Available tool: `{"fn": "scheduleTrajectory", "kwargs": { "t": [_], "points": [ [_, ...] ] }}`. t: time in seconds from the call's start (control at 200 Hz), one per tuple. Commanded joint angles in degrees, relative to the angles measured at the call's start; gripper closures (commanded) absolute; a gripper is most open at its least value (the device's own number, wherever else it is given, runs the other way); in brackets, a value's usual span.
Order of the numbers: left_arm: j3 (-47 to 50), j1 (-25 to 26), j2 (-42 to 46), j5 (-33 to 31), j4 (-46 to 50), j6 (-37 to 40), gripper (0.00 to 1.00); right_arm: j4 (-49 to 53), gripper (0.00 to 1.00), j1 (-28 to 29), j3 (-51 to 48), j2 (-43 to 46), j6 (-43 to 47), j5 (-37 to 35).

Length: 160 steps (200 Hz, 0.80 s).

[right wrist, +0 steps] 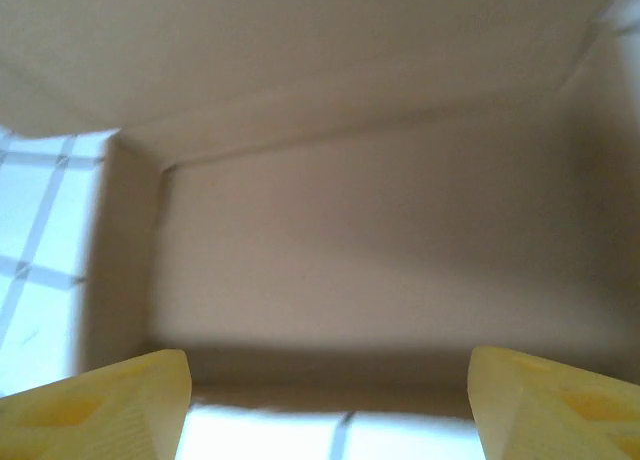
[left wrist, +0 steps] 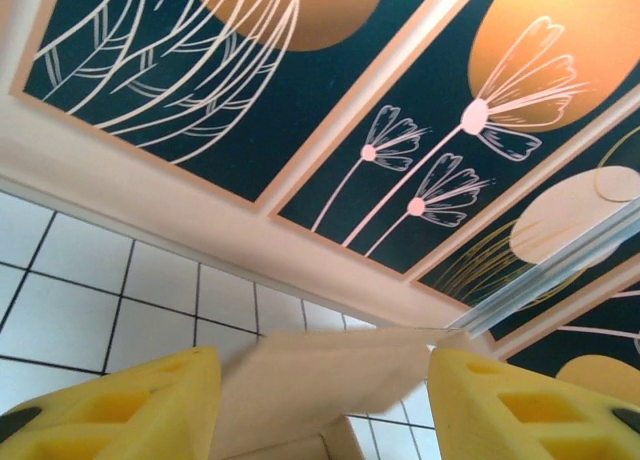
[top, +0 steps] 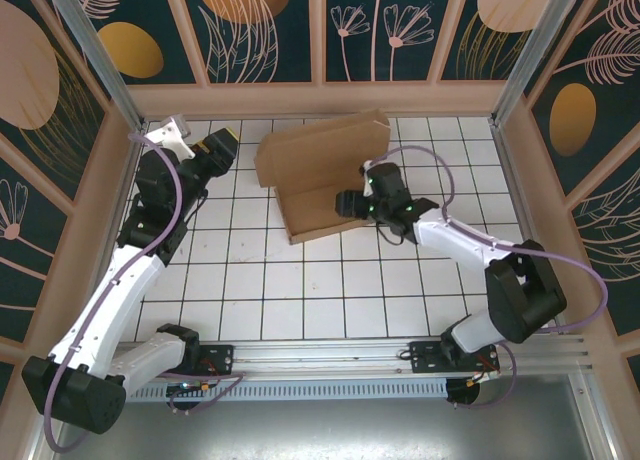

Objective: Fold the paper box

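The paper box [top: 320,175] is brown cardboard, partly folded, at the back middle of the tiled table, with a tall rear panel raised over a flat base. My left gripper [top: 226,142] is just off the box's left edge. In the left wrist view the left gripper [left wrist: 325,405] is open, and a cardboard flap [left wrist: 320,370] lies ahead between its yellow fingers [left wrist: 120,410]. My right gripper [top: 347,202] is at the box's right side, over the base. In the right wrist view the right gripper [right wrist: 330,410] is open and faces the box's inner walls [right wrist: 350,250] with nothing between its fingers.
Patterned wall panels [top: 265,30] enclose the white tiled table [top: 300,290] on three sides, and the box stands close to the back wall. Aluminium posts [top: 95,50] rise at the back corners. Bare tiles stretch in front of the box.
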<state>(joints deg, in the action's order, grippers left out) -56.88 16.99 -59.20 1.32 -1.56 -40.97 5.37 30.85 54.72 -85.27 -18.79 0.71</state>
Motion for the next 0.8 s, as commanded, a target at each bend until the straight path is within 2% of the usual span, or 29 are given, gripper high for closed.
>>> {"fn": "scheduleTrajectory", "kwargs": {
  "t": [0.0, 0.09, 0.24, 0.34, 0.535, 0.731, 0.796],
  "points": [
    [1.51, -0.10, -2.51, -1.14, 2.76, 0.63, 0.43, 1.60, 0.27, -4.62, 5.37, -5.61, 9.49, -11.55],
    [2.97, -0.06, -4.27, 0.56, 3.38, 0.94, 0.43, 4.41, 0.27, -7.07, 11.03, -12.91, 14.67, -9.77],
    [6.29, -0.07, -3.87, -0.57, 2.90, 1.69, 0.43, 10.74, 0.30, -7.82, 18.10, -21.10, 16.50, -9.13],
    [8.37, -0.10, -2.70, -1.40, 2.01, 1.94, 0.43, 10.54, 0.32, -7.66, 16.82, -20.66, 14.97, -7.67],
    [10.29, -0.12, -3.28, -1.02, 1.06, 2.21, 0.43, 9.96, 0.33, -7.21, 13.97, -18.02, 15.12, -9.56],
    [11.65, -0.12, -3.47, -0.64, -0.49, 2.20, 0.43, 10.20, 0.49, -7.41, 13.19, -19.48, 14.87, -9.84],
    [11.89, -0.04, -3.41, -0.37, -0.89, 2.21, 0.44, 10.47, 0.51, -7.62, 14.82, -21.45, 16.06, -10.63]
  ]
}}
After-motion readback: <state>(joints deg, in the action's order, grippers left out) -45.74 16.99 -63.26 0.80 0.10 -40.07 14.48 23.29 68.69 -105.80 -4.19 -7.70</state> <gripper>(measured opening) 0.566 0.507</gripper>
